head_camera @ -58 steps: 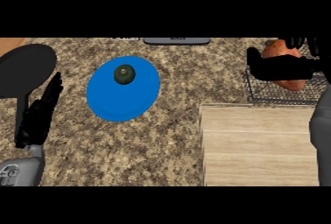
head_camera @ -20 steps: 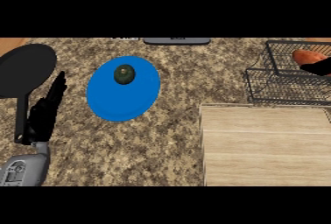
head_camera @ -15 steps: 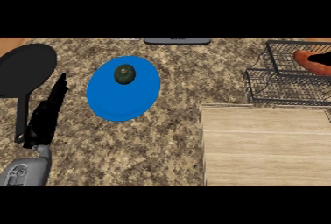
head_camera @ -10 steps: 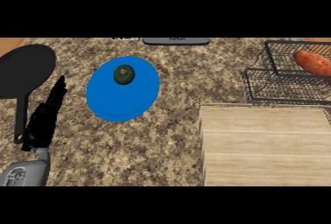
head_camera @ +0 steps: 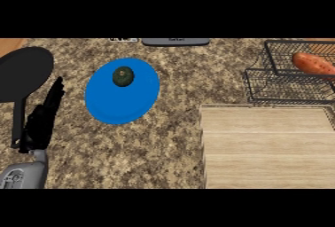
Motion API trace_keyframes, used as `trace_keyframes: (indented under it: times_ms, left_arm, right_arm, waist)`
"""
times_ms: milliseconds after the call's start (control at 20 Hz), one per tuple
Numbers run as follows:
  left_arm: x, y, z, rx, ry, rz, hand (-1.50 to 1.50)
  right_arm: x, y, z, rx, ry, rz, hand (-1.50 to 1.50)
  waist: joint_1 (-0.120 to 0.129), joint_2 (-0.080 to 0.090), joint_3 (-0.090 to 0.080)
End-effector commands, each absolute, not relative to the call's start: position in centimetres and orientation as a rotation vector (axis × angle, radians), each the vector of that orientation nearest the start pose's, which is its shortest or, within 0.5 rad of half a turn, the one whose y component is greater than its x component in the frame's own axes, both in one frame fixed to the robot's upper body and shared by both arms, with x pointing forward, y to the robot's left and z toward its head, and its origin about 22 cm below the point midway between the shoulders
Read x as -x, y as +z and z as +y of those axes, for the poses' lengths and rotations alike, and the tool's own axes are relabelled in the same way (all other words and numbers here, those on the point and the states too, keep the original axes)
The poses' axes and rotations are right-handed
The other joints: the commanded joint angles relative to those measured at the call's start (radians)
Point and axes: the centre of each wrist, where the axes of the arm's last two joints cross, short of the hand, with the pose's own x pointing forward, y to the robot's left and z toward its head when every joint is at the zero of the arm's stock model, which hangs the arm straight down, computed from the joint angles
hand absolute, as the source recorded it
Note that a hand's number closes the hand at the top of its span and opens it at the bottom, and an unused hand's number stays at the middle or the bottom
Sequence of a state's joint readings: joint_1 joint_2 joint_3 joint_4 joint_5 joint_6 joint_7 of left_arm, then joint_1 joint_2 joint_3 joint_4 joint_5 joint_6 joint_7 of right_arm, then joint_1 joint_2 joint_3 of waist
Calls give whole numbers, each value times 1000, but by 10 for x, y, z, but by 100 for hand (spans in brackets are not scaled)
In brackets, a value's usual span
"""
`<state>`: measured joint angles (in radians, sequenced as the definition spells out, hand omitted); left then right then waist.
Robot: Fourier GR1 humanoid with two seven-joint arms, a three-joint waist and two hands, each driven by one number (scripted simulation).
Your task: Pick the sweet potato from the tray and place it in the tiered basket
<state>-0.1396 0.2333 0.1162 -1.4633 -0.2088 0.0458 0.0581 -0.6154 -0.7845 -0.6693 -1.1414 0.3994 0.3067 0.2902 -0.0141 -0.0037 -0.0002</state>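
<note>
An orange sweet potato (head_camera: 313, 63) lies in the upper tier of the black wire tiered basket (head_camera: 262, 84) at the counter's far right. The wooden tray (head_camera: 268, 146) at the lower right is bare. My left hand (head_camera: 44, 117) stands at the left side with its fingers straight and pointing up, holding nothing. My right hand does not show in the head view.
A blue plate (head_camera: 122, 91) holds a dark green avocado (head_camera: 122, 76) left of centre. A black pan (head_camera: 20, 73) with its handle pointing toward me lies at the far left, close beside my left hand. A grey object (head_camera: 175, 41) sits at the back edge.
My right hand, which was at the basket with the sweet potato, has let go and left the view. The sweet potato stays in the basket. My left hand has hardly moved.
</note>
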Motion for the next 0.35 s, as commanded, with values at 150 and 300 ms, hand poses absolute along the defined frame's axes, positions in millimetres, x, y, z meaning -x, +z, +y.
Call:
trace_keyframes:
  times_ms: [150, 300]
  left_arm:
    - [-267, 29, 309, -447, -220, -1519, 0]
    - [-266, 38, 304, -450, -221, -1529, 0]
  right_arm:
    - [-205, 256, -571, 924, 52, -1436, -150]
    - [-177, 248, -590, 902, 22, -1461, -150]
  waist:
    - [-5, 0, 1]
    - [2, 0, 1]
